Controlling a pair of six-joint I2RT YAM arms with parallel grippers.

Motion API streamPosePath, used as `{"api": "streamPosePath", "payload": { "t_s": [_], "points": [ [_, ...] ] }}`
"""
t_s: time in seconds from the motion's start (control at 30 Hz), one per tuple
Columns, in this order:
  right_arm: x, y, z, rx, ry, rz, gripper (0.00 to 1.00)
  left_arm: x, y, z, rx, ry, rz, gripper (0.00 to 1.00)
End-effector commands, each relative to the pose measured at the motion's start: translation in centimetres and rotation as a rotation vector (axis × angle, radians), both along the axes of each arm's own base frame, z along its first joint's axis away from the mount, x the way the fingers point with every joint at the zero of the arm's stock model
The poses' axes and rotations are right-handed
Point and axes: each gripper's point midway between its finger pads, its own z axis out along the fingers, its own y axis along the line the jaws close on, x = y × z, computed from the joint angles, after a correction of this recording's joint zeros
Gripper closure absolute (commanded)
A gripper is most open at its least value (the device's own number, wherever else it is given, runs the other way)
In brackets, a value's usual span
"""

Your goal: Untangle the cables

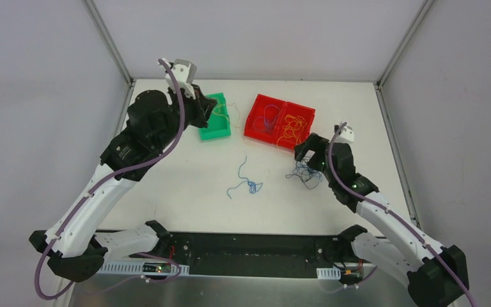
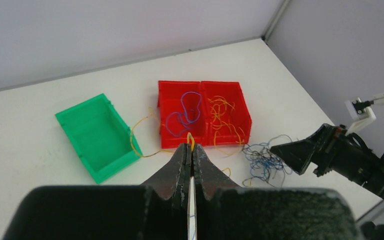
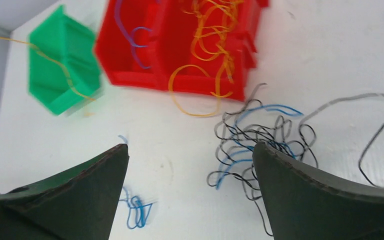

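My left gripper (image 2: 190, 146) is shut on a yellow-orange wire (image 2: 136, 146) that trails over the table to the green bin's edge. In the top view this gripper (image 1: 210, 114) hangs over the green bin. My right gripper (image 3: 190, 147) is open and empty, low over the table, and also shows in the top view (image 1: 308, 155). A tangle of blue and black wires (image 3: 260, 135) lies by its right finger; it shows in the top view (image 1: 304, 174) too. A loose blue strand (image 1: 247, 183) lies mid-table, also seen in the right wrist view (image 3: 134, 209).
A green bin (image 1: 217, 131) stands at the back left, empty inside (image 2: 96, 134). A red two-part bin (image 1: 280, 102) stands beside it. Its left part holds blue-purple wires (image 2: 185, 112) and its right part holds yellow wires (image 2: 225, 117), some spilling over the front wall.
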Motion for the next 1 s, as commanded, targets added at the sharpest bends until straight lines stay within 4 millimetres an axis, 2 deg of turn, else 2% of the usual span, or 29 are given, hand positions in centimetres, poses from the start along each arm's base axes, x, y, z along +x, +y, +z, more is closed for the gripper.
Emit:
{"api": "streamPosePath", "payload": {
  "t_s": [0.0,0.1,0.17,0.27,0.43,0.63,0.77,0.87,0.9,0.97],
  "points": [
    [-0.6,3.6,5.0,0.018,-0.208,0.236,0.01,-0.7,-4.2,-0.7,-0.052,0.04,-0.197,1.0],
    [-2.2,6.0,7.4,0.063,-0.304,0.397,0.01,-0.7,-5.8,-1.7,-0.043,0.076,-0.264,1.0],
    [-4.2,8.3,9.4,0.117,-0.377,0.567,0.01,-0.7,-6.6,-2.3,-0.037,0.096,-0.299,1.0],
    [-7.2,10.6,12.0,0.169,-0.476,0.768,0.01,-0.8,-7.9,-3.3,-0.035,0.135,-0.356,1.0],
    [-10.1,12.5,13.8,0.202,-0.545,0.952,0.02,-1.7,-10.3,-5.0,-0.015,0.183,-0.459,1.0],
    [-10.1,14.6,14.6,0.137,-0.545,1.034,0.06,-3.3,-13.1,-6.1,0.006,0.218,-0.607,1.0],
    [-8.4,16.5,14.0,0.073,-0.503,1.042,0.16,-4.9,-14.6,-6.0,0.002,0.23,-0.706,1.0],
    [-7.7,17.3,14.3,0.05,-0.513,1.051,0.21,-6.5,-15.4,-5.7,-0.007,0.236,-0.798,1.0],
    [-7.7,17.5,14.4,0.051,-0.522,1.051,0.24,-6.9,-15.5,-5.4,-0.012,0.236,-0.824,1.0],
    [-7.9,17.6,14.8,0.058,-0.539,1.057,0.44,-7.6,-15.7,-5.0,-0.02,0.235,-0.864,1.0]
  ]
}}
